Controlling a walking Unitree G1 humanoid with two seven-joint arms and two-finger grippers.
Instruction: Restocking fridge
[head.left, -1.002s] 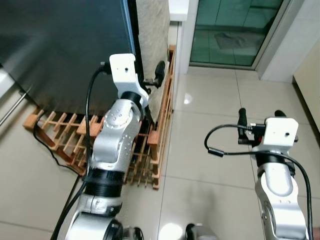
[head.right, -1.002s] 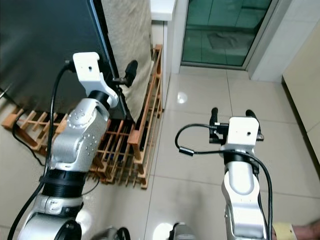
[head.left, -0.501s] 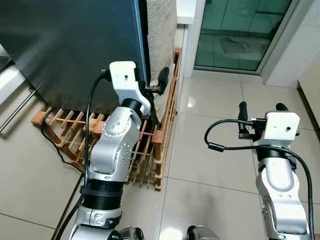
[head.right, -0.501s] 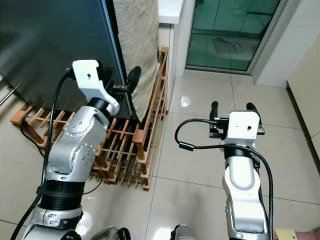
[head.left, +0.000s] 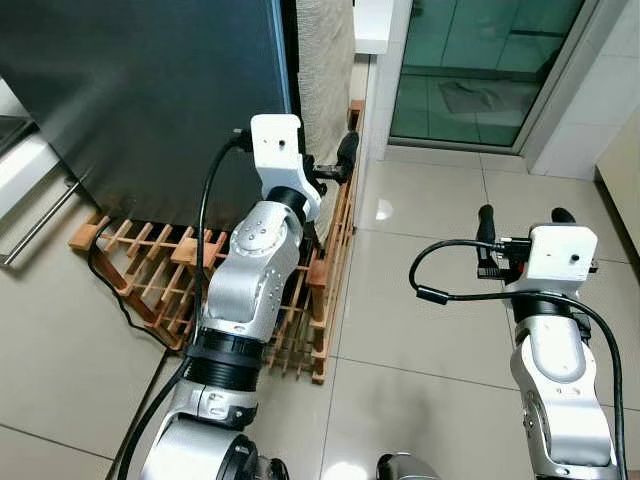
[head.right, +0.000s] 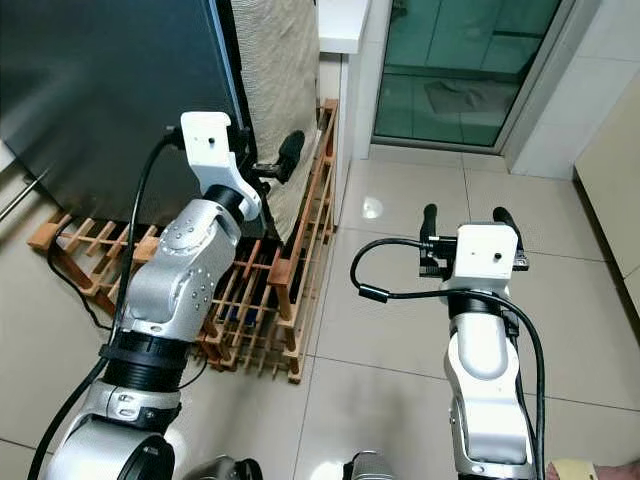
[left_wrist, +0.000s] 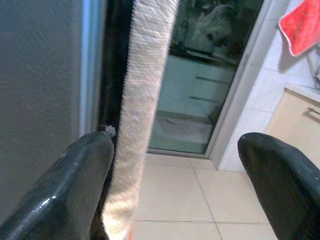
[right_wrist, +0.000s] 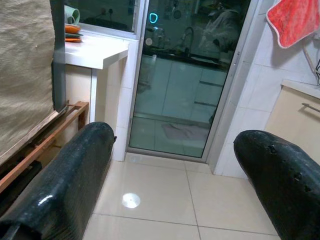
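The fridge (head.left: 140, 90) fills the upper left of the frame as a tall dark slab, its door shut and its right edge running down toward the frame's middle. We judge the door heavy, rigid and held by a seal, so it will resist at first and then swing; the smooth face gives little to hold. A metal bar handle (head.left: 40, 220) lies at the left edge of the frame, but not on the fridge, so the door's right edge looks the sensible place to take hold.

Our left gripper (left_wrist: 175, 185) is raised at that right edge with its fingers spread wide and holding nothing; in the wrist view one finger (left_wrist: 80, 175) lies just beside the dark gap along the door. Pressed against the gap hangs a beige woven cloth (head.left: 325, 80), soft and likely to snag a finger.

Below the fridge, in the left centre of the frame, stands a wooden lattice rack (head.left: 300, 300), with a black cable (head.left: 110, 290) trailing over its left end. It blocks our feet from coming close.

Our right gripper (right_wrist: 175, 175) hovers over bare tile floor (head.left: 440, 200) in the right half, fingers wide and empty. A glass sliding door (head.left: 480, 60) closes the upper right.
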